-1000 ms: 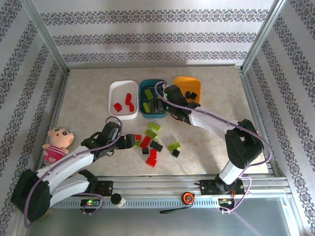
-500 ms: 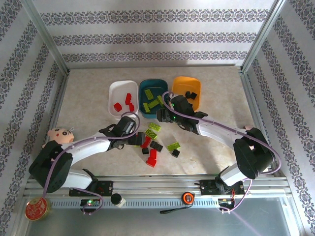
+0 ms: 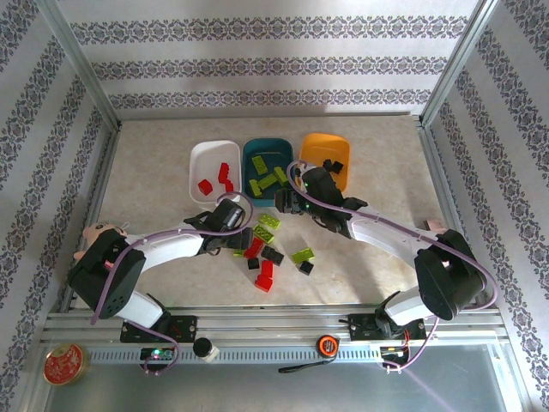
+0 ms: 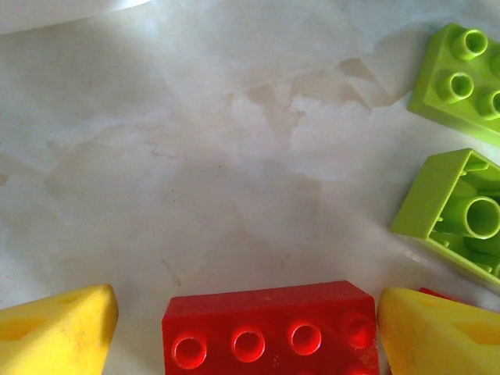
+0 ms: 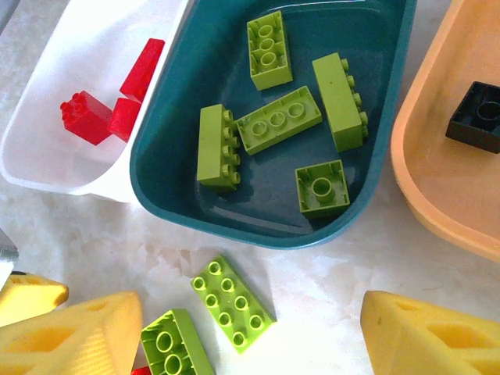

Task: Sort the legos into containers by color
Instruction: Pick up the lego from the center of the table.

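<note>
Doll (image 3: 94,232) and red tin (image 3: 64,363) lie left, well apart from loose legos (image 3: 263,281)

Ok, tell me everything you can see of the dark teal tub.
The dark teal tub is a shallow, glossy plastic rounded rectangle, upright on the table, middle of three: white tub against its left rim, orange tub close on its right. Five lime green bricks lie inside, three studs-down.
</note>
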Robot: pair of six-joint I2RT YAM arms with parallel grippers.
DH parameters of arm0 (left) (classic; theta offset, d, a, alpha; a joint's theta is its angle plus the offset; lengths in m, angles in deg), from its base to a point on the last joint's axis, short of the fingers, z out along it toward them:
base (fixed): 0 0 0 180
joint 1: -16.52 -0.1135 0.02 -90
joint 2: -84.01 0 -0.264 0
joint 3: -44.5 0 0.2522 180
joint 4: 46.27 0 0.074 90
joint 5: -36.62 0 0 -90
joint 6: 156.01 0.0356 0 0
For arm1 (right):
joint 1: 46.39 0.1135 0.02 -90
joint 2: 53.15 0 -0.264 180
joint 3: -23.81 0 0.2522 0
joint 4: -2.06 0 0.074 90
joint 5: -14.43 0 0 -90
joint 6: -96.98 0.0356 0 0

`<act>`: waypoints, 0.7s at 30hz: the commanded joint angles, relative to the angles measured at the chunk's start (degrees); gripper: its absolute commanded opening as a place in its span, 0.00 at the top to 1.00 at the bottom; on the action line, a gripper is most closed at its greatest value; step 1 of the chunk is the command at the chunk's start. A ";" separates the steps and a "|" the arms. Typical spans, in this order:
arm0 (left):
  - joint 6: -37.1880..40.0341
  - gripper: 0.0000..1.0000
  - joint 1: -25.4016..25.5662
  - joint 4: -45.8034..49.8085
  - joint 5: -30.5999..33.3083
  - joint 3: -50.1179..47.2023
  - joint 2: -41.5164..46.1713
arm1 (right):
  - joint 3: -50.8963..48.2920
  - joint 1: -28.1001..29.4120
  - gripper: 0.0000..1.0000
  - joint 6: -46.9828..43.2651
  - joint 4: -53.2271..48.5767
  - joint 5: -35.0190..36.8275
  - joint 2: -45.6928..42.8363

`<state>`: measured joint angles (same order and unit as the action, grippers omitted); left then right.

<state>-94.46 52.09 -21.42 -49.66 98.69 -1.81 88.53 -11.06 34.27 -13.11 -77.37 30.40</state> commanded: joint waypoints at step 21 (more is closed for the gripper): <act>-0.06 0.38 0.18 1.77 1.61 1.04 5.91 | -2.26 -1.57 0.25 1.53 1.49 0.38 -3.55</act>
<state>-94.70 52.49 -21.22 -48.63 97.36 0.24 86.82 -12.17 34.95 -12.32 -77.35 28.78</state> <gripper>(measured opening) 0.636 0.745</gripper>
